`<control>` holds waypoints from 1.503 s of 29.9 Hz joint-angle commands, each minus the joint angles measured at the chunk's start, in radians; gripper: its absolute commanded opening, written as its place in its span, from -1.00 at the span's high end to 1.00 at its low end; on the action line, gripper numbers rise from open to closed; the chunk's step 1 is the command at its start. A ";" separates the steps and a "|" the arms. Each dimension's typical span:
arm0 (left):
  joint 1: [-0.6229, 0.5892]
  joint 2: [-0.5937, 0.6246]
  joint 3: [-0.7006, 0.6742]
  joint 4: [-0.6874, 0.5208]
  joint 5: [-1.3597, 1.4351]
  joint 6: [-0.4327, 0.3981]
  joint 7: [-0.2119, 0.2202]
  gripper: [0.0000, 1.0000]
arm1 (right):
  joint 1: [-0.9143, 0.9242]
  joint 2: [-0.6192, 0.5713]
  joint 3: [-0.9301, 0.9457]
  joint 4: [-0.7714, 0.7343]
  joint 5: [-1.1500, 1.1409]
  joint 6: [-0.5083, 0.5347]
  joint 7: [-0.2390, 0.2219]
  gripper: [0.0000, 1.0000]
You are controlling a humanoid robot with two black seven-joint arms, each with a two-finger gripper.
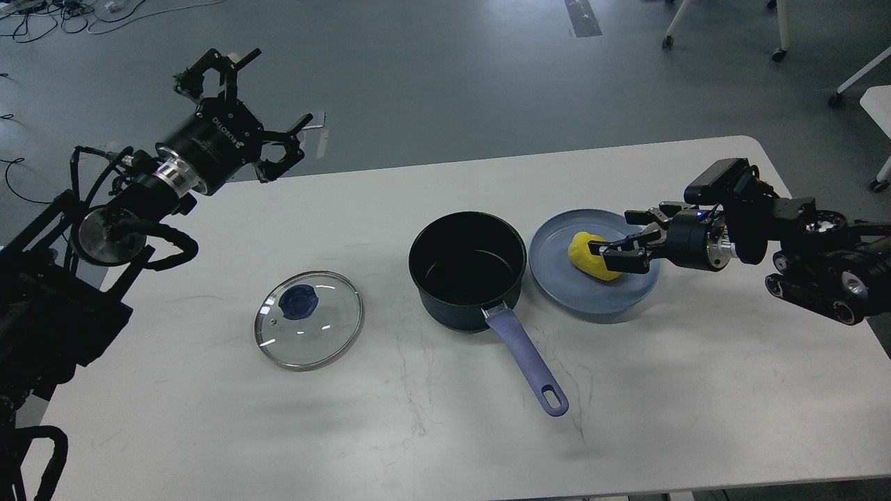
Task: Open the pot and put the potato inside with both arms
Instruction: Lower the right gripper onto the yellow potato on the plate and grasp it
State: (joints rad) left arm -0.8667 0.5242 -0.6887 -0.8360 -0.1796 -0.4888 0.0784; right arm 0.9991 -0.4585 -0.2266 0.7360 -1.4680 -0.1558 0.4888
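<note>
- Reading "ROBOTIQ" in white on the left gripper [243, 97] at upper left of the frame, its fingers spread wide, holding nothing
- right gripper [612, 240] at right centre, fingers parted close to the yellow potato [588, 254] on the blue plate [557, 278]
- open pot [467, 268] at centre, just beside the plate
- glass lid [309, 319] flat on the white surface [209, 417], lower left

White table [209, 417] on grey floor [452, 69]; cables [62, 14] far left.
</note>
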 commanded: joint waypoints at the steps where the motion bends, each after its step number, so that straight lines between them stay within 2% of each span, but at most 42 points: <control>1: -0.002 0.000 0.000 0.000 0.002 0.000 0.000 -0.97 | -0.004 0.030 -0.036 -0.033 0.000 -0.024 0.000 -0.85; 7: -0.003 0.000 0.000 -0.005 0.002 0.000 0.001 -0.97 | -0.004 0.055 -0.062 -0.064 0.000 -0.056 0.000 -0.86; 19: -0.003 0.002 0.006 -0.009 0.003 0.000 0.000 -0.97 | -0.016 0.058 -0.071 -0.066 0.000 -0.067 0.000 -0.88; 31: 0.000 0.014 0.008 -0.009 0.003 0.000 0.000 -0.97 | -0.016 0.121 -0.092 -0.119 0.000 -0.067 0.000 -0.86; 32: 0.000 0.016 0.008 -0.009 0.003 0.000 0.000 -0.97 | -0.016 0.126 -0.092 -0.127 0.000 -0.068 0.000 -0.75; 33: 0.000 0.019 0.008 -0.009 0.003 0.000 0.000 -0.97 | -0.019 0.127 -0.095 -0.129 0.000 -0.068 0.000 -0.42; 35: 0.000 0.020 0.008 -0.009 0.003 0.000 0.000 -0.97 | -0.014 0.127 -0.109 -0.129 0.000 -0.068 0.000 -0.12; 36: 0.000 0.020 0.008 -0.009 0.003 0.000 0.000 -0.97 | -0.011 0.127 -0.128 -0.132 0.000 -0.073 0.000 0.14; 37: 0.000 0.020 0.008 -0.009 0.003 0.000 0.000 -0.97 | -0.010 0.127 -0.135 -0.133 0.000 -0.074 0.000 0.23; 38: 0.000 0.020 0.008 -0.008 0.003 0.000 -0.005 -0.97 | -0.008 0.127 -0.146 -0.136 0.000 -0.079 0.000 0.41; 41: 0.000 0.022 0.008 -0.008 0.003 0.000 -0.006 -0.97 | -0.005 0.129 -0.149 -0.141 0.001 -0.086 0.000 0.62; 45: 0.002 0.026 0.009 -0.008 0.005 0.000 -0.006 -0.97 | -0.010 0.130 -0.142 -0.161 0.006 -0.129 0.000 0.74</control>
State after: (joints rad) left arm -0.8658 0.5481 -0.6805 -0.8437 -0.1764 -0.4887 0.0722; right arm 0.9930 -0.3295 -0.3738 0.5884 -1.4651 -0.2547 0.4888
